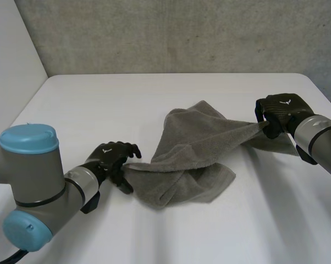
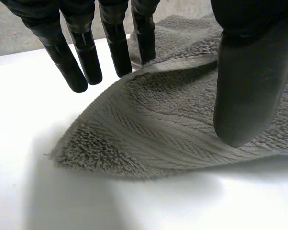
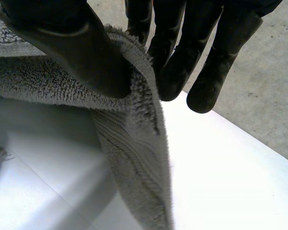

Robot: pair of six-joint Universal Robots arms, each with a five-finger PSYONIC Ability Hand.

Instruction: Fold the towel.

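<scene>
On the white tabletop [image 1: 154, 99] the grey towel [image 1: 193, 148] lies bunched and creased through its middle, drawn out between two corners. The right hand [image 1: 281, 113] pinches the towel's far corner between thumb and fingers. The left hand [image 1: 113, 157] grips the towel's near corner only shallowly, so a pull may slip it free and the fold could set crooked.

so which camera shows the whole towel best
The head view: the whole towel lies crumpled between the left hand and right hand. The left wrist view shows one corner at its hand; the right wrist view an edge pinched in its hand.
</scene>
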